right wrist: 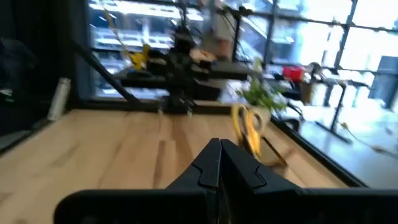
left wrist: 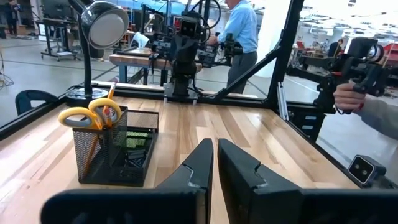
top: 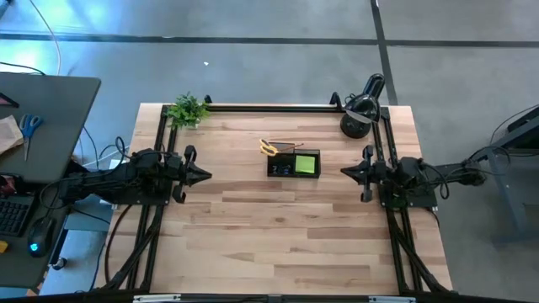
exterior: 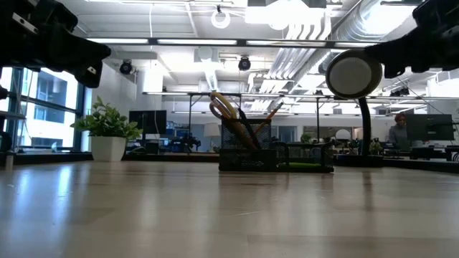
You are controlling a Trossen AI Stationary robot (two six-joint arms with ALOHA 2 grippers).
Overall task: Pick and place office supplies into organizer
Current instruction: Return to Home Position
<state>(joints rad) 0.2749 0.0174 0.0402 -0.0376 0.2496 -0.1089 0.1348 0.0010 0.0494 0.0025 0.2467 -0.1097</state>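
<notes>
Left gripper (top: 202, 175) pressed together, empty, at left edge of table (top: 278, 236); right gripper (top: 347, 171) same, right edge; probably parked clear, sorting done; mesh organizer (top: 282, 167) mid-table; yellow-handled scissors (top: 269, 148) upright in tall cup; lime sticky pad (top: 306, 164) flat in low tray.

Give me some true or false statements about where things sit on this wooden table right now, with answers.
1. The lime-green sticky-note pad lies in the black mesh organizer. True.
2. The yellow-handled scissors lie flat on the wooden table. False: they stand in the organizer's taller section.
3. The right gripper holds an orange pencil. False: it is shut, empty, apart from the organizer.
4. The left gripper is shut and holds nothing. True.
</notes>
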